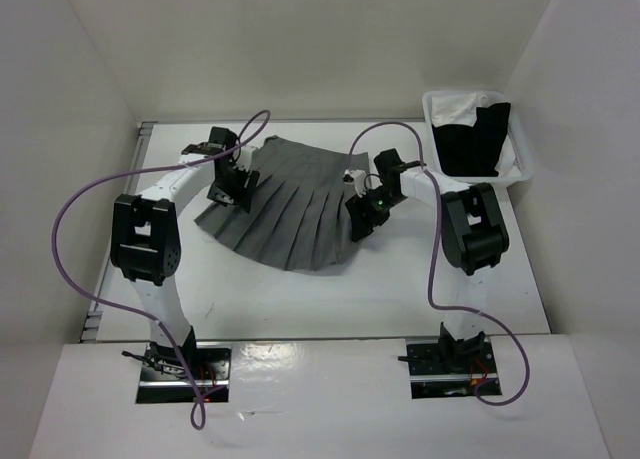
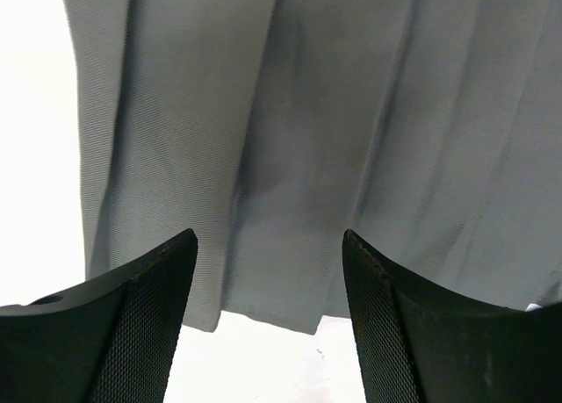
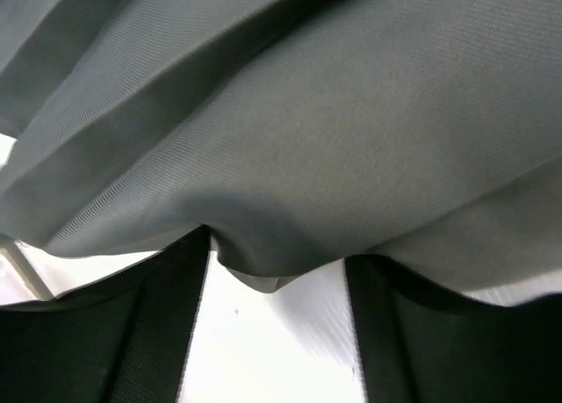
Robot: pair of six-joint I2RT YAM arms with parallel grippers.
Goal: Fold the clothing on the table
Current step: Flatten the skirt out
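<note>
I judge that no fold has been made yet. My left tool stands wide open over the left edge, holding nothing. The medium-grey pleated soft skirt lies fanned flat on the large white table, its pleats straight. My right tool gapes at the right edge; the hem dips between its fingers, possibly touching them.

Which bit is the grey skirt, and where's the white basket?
grey skirt (image 1: pixel 295 214), overhead view, middle of its pleats.
white basket (image 1: pixel 521 151), overhead view, its right wall.
</note>
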